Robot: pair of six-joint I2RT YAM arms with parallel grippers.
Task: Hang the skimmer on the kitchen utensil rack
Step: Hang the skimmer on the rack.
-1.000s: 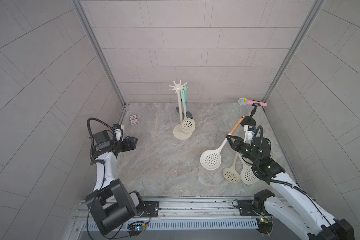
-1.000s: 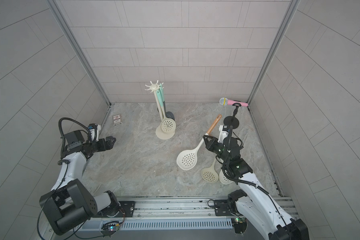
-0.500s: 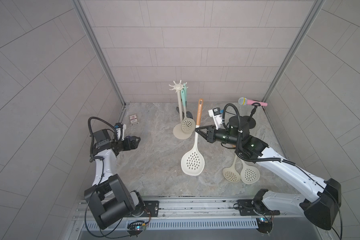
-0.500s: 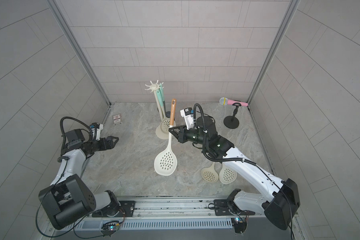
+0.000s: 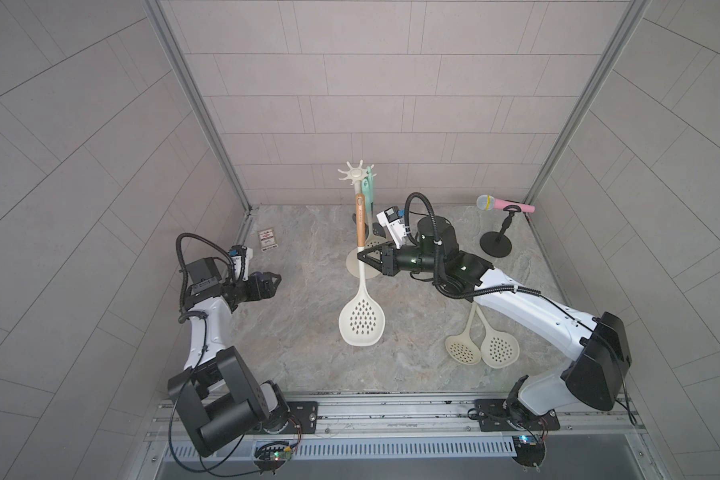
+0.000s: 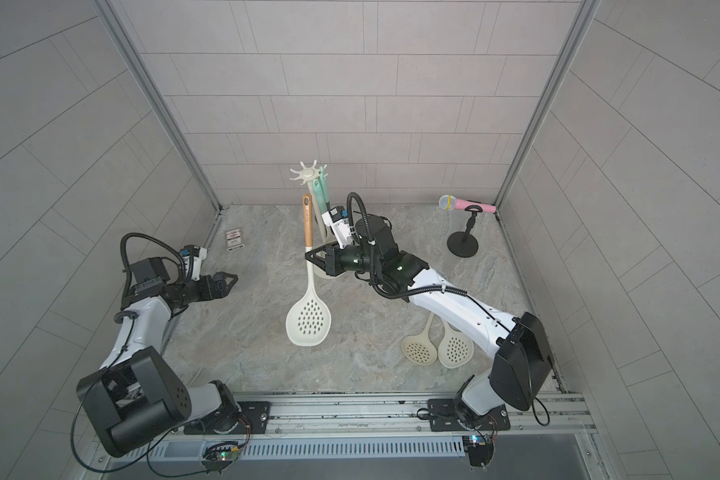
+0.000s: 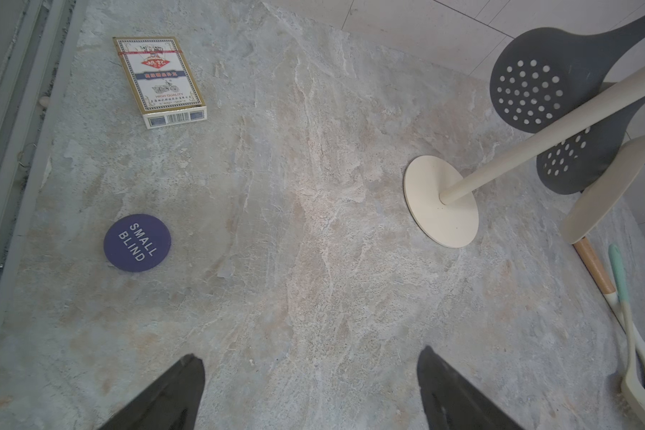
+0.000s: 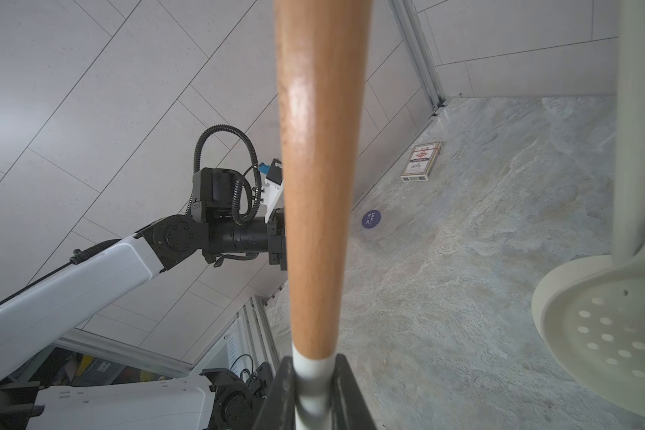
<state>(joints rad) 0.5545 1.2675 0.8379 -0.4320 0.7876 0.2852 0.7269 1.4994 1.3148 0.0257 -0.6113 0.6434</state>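
I see the skimmer (image 5: 362,318) upright in mid-air, cream perforated head at 6 o'clock, wooden handle at 12, pinched at its white neck by the right gripper (image 5: 362,258); the kitchen utensil rack (image 5: 352,178), cream with a star crown, stands just beyond at 12 o'clock.

We count six skimmers. Four are cream: one wooden-handled cream skimmer (image 5: 361,328), a pair of floor skimmers (image 5: 463,353) lying side by side, and one hanging cream skimmer (image 8: 611,335). The other two are dark grey skimmers (image 7: 529,93), both hanging. We also find one kitchen utensil rack (image 5: 352,176), one pink microphone (image 5: 504,203), one black microphone stand (image 5: 495,249), one pack of playing cards (image 7: 161,78) and one purple SMALL BLIND disc (image 7: 137,242). There are two robot arms, the left arm (image 5: 206,328) and the right arm (image 5: 524,307).
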